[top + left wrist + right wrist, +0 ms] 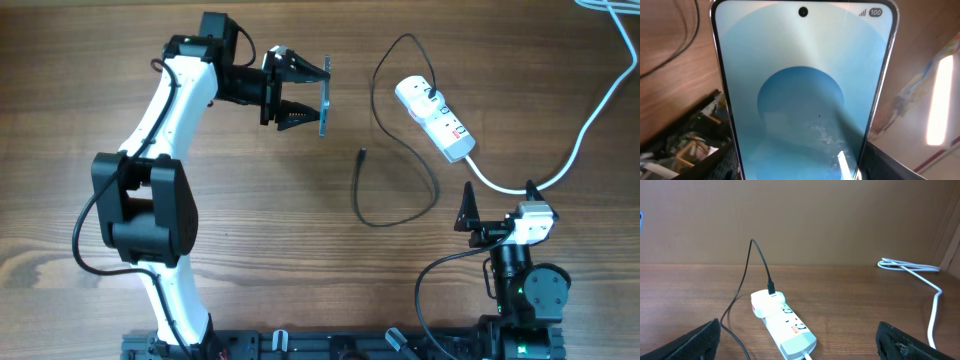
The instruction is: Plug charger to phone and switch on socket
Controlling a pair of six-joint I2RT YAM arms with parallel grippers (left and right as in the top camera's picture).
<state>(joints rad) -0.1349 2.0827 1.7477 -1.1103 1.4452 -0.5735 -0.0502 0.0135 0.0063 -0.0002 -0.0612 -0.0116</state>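
While the left hand [312, 95] is clamped across the phone [805, 100], holding it up off the bench [60, 100] well to the left of the socket [436, 118], the step in hand looks to me like fetching the charger [436, 186] to it. The phone stands edge-on under the overhead camera. Its lit screen fills the wrist view with the lens hole at the top. Its bottom edge, where the port should be, is hidden low in that view, so I can't tell how free it is.

Between phone and socket, down-left of the socket, the plug tip [361, 155] lies loose on the wood. Its thin cable curls round in a slack loop to the black plug [771, 287] in the socket's far end. The white cord [600, 90] runs off to the right of the socket.

Below and right of the socket, the right hand [500, 205] hangs with its fingers spread wide, holding nothing.

To do this well, I'd have that hand:
- pinch the cable just behind the tip, leaving the end sticking out;
- grip squarely, since so thin a lead may roll;
- lift gently, so the loop gives slack without dragging the socket.

The left hand should present the port edge toward the socket side and hold firm against the push. The switch can wait.
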